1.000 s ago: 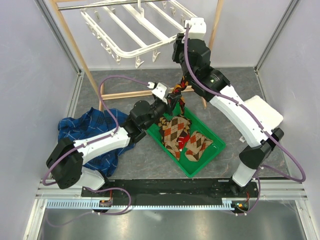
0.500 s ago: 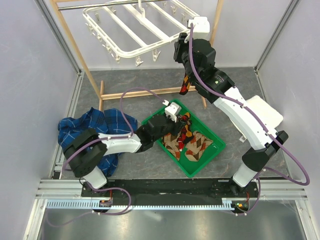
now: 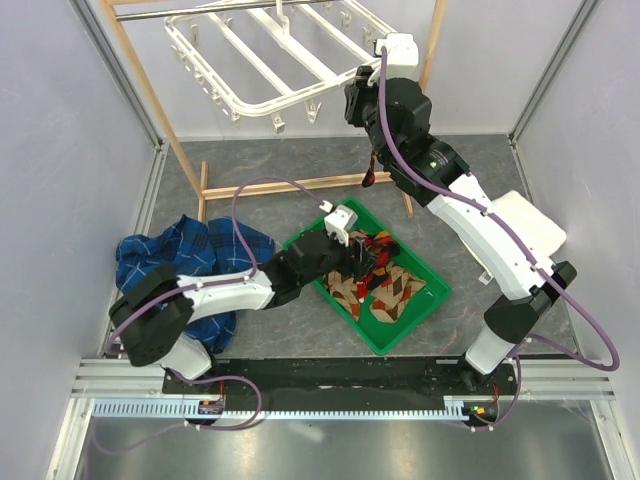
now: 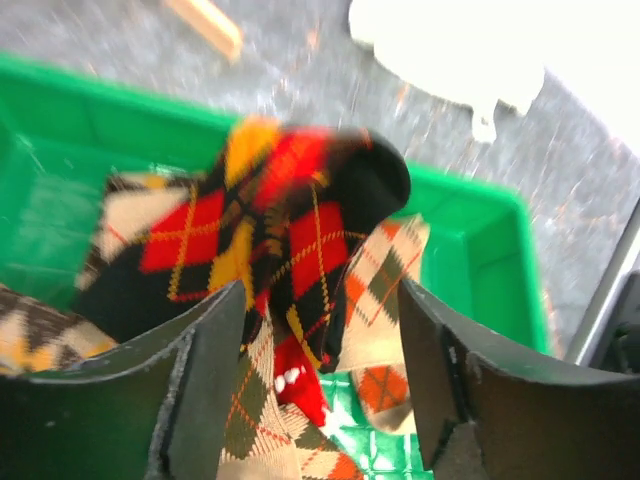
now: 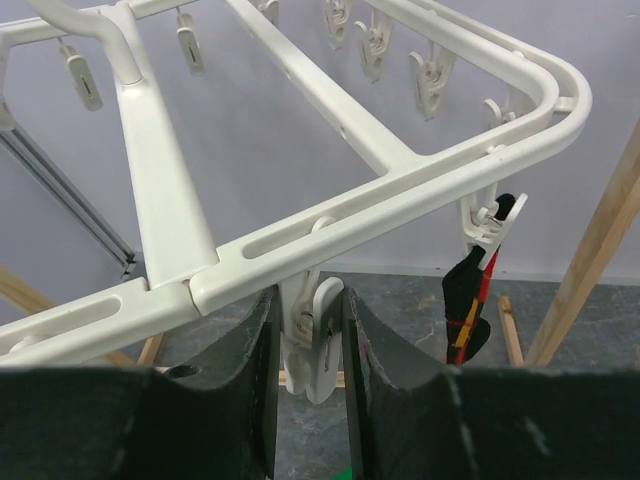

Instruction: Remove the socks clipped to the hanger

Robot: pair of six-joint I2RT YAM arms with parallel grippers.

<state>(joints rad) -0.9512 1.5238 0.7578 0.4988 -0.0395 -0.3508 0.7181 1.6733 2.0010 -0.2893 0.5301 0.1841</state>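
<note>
Over the green plastic tray (image 4: 470, 255), the left hand (image 4: 320, 290) hovers with its fingers spread wide. A black-red-yellow argyle sock (image 4: 290, 225) lies loose just past them, on top of brown-and-tan argyle socks (image 4: 385, 290) in the tray. Up at the white plastic drying hanger (image 5: 400, 170), the right hand (image 5: 308, 300) is squeezed onto a bare white clip (image 5: 312, 350) under the frame's front bar. Beside it, a second black-red-yellow sock (image 5: 468, 300) dangles from the corner clip (image 5: 488, 225).

White hanger (image 3: 262, 52) hangs tilted; one black-red-yellow sock (image 5: 468, 300) dangles from its corner clip. Other argyle socks (image 3: 385, 285) lie heaped in green tray (image 3: 397, 336).
</note>
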